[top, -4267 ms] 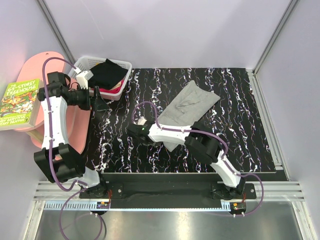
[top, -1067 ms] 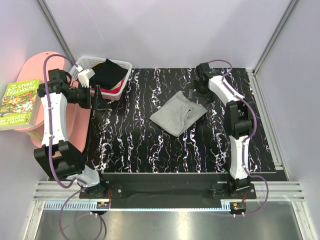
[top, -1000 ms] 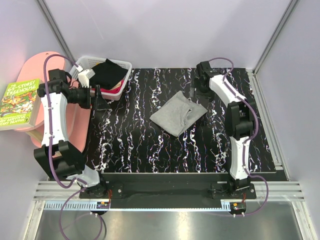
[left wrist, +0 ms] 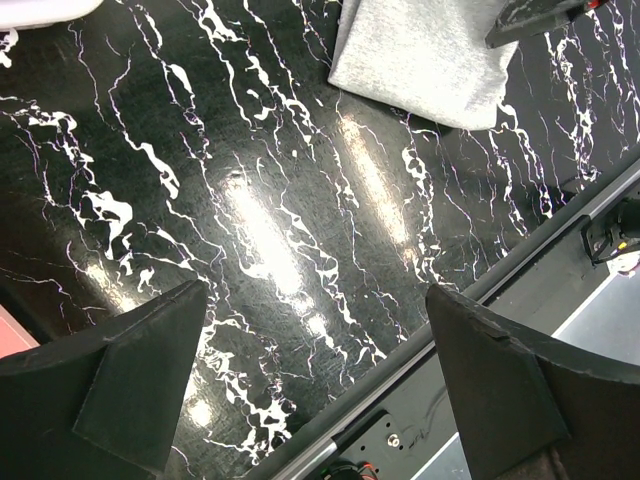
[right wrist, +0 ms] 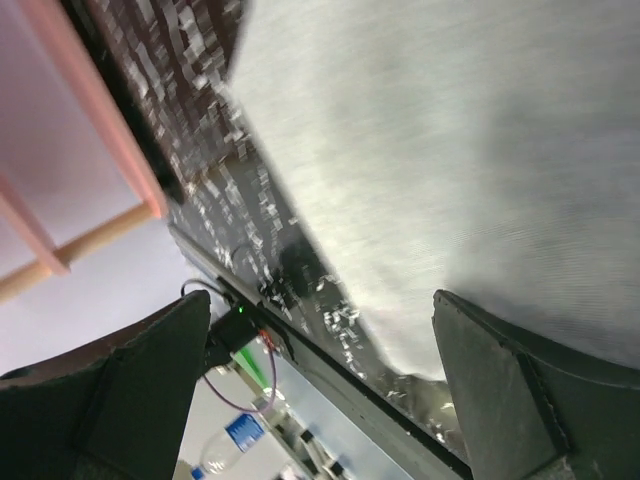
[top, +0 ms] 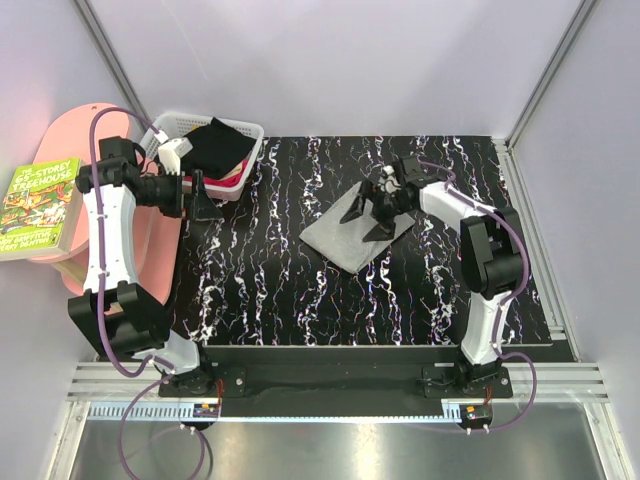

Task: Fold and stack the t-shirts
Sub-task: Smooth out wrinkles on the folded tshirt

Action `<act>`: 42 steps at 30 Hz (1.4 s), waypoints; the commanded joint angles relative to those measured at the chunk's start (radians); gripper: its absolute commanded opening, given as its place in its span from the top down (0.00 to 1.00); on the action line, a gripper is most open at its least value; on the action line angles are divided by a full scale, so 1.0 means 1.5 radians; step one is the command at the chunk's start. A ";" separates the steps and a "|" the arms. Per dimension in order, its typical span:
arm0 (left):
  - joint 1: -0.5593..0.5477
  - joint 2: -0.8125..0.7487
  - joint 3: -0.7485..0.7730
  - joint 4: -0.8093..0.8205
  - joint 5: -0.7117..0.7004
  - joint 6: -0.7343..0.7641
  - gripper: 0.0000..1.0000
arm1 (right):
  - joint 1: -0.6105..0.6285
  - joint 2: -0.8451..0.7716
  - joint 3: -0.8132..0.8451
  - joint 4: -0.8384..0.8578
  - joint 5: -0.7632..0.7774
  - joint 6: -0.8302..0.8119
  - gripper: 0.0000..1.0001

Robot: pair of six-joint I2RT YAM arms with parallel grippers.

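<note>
I work on a black table [top: 250, 290] veined with white like marble, shut in by pale lilac walls [top: 330, 60] from 9 round to 3 o'clock. Overhead light leaves bright streaks on its glossy top. At 10 o'clock a pink stool [top: 65, 140] carries a book [top: 38, 208], and a silver rail [top: 330, 385] runs along 6 o'clock.

White lattice basket [top: 190, 120] at far-left corner of black marbled table [top: 270, 285]; book [top: 38, 205] on pink stool [top: 85, 125].
</note>
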 commanded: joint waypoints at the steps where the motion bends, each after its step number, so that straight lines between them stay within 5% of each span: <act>1: -0.002 -0.009 0.031 0.002 0.003 0.006 0.02 | -0.052 0.038 -0.023 0.019 0.013 -0.013 0.00; 11: -0.003 -0.005 0.030 0.000 0.001 0.013 0.02 | -0.071 0.069 -0.029 -0.037 0.096 -0.071 0.00; 19: -0.003 -0.008 0.022 0.000 -0.004 0.017 0.01 | -0.062 -0.072 0.095 -0.059 0.003 -0.038 0.00; 26: -0.020 -0.013 0.017 -0.002 0.007 0.005 0.01 | -0.048 0.032 0.208 -0.056 -0.055 -0.016 0.00; 35: -0.287 0.009 0.007 0.018 -0.093 -0.043 0.01 | -0.040 0.270 0.266 0.011 -0.138 0.010 0.00; 42: -0.478 0.171 0.090 0.055 -0.127 -0.073 0.01 | -0.046 0.326 0.256 0.003 -0.114 0.006 0.00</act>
